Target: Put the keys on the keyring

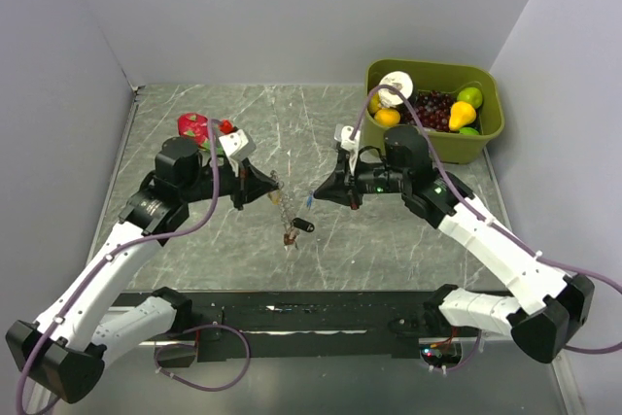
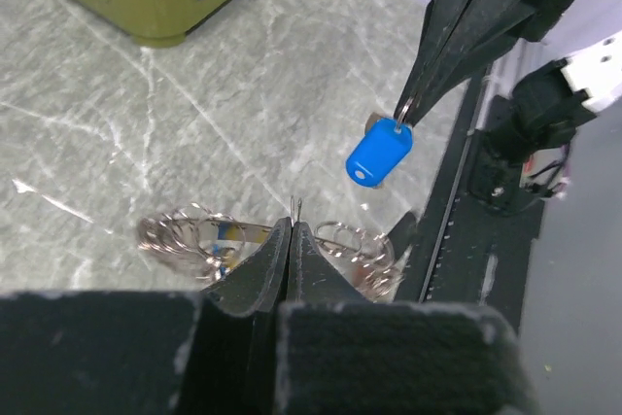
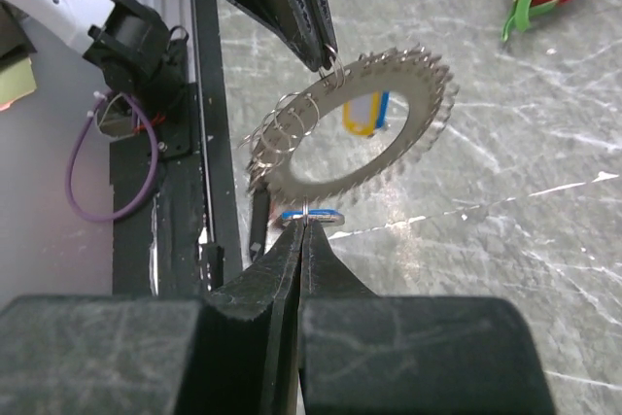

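Observation:
My left gripper (image 1: 264, 188) is shut on a small wire loop of the keyring (image 3: 362, 143), a silver toothed ring with several small split rings, and holds it above the table. The ring hangs edge-on under my left fingertips (image 2: 293, 228). My right gripper (image 1: 318, 193) is shut on the small loop of a blue-tagged key (image 2: 379, 153). It holds the key just right of the ring, with a small gap between them. The key shows edge-on at my right fingertips (image 3: 311, 213). A yellow and blue tag (image 3: 364, 112) shows through the ring's hole. A black fob (image 1: 304, 225) hangs below.
A green bin (image 1: 486, 133) of fruit stands at the back right. A dragon fruit (image 1: 194, 126) lies at the back left. The black rail (image 1: 292, 308) runs along the table's near edge.

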You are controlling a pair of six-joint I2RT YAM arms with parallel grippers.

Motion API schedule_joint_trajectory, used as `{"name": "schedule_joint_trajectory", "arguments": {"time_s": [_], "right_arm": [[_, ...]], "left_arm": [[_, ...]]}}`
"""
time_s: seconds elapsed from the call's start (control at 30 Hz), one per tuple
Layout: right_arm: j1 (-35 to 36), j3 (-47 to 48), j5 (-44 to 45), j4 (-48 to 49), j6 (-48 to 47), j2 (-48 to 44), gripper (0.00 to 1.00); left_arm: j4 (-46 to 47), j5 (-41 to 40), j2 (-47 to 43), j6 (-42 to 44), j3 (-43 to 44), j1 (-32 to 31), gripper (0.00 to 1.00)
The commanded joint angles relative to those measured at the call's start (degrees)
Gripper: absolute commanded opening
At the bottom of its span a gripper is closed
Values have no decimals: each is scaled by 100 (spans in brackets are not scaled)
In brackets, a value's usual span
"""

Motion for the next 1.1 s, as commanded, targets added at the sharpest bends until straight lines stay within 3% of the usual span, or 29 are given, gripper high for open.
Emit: {"name": "schedule_joint_trajectory", "arguments": {"time_s": [0.0,0.2,0.33,1.07], "right_arm": [[-21,471,-176,-358,-208,275,0],[40,823,-140,-613,-270,610,0],[58,928,-149,-657,-287,716,0],[110,1184,-360,-561,-244,1340,0]], "left_arm": [[-86,-960,73,373,456,-350,1],[-596,-1953,389,698,852,-1036,1],[-553,-2130,425,751,799,-1247,1],[-385,-2078,390,743,676,-1529,1]]}}
